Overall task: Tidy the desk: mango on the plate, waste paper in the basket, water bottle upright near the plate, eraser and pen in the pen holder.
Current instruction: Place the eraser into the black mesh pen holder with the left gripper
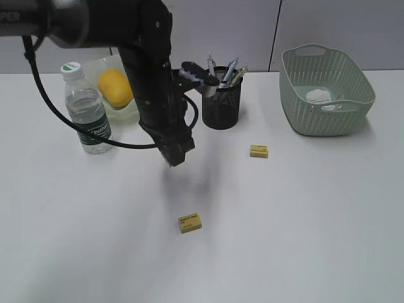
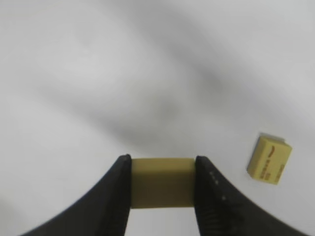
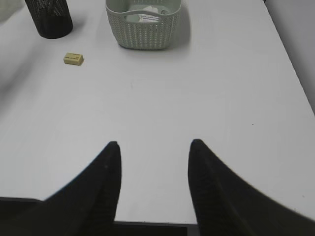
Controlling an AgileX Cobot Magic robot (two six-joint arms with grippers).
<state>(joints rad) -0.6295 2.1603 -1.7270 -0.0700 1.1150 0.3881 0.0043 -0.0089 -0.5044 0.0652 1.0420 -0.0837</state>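
Observation:
My left gripper [image 1: 175, 154] hangs above the desk [image 1: 297, 240], left of the black mesh pen holder [image 1: 221, 106], which holds several pens [image 1: 228, 69]. In the left wrist view the gripper [image 2: 162, 160] is shut on a yellow eraser [image 2: 162, 183], held clear of the desk. Two more erasers lie on the desk [image 1: 190, 223] [image 1: 259, 151]. The mango [image 1: 115, 87] sits on the green plate [image 1: 128, 112]. The water bottle [image 1: 87, 110] stands upright beside it. Waste paper [image 1: 319, 96] lies in the basket [image 1: 327, 120]. My right gripper [image 3: 153, 145] is open and empty near the desk's front edge.
The left arm and its black cable [image 1: 76, 129] pass over the plate and beside the bottle. The right wrist view shows the pen holder [image 3: 49, 19], one eraser [image 3: 73, 58] and the basket [image 3: 142, 34] far ahead. A loose eraser [image 2: 268, 158] lies right of the left jaws.

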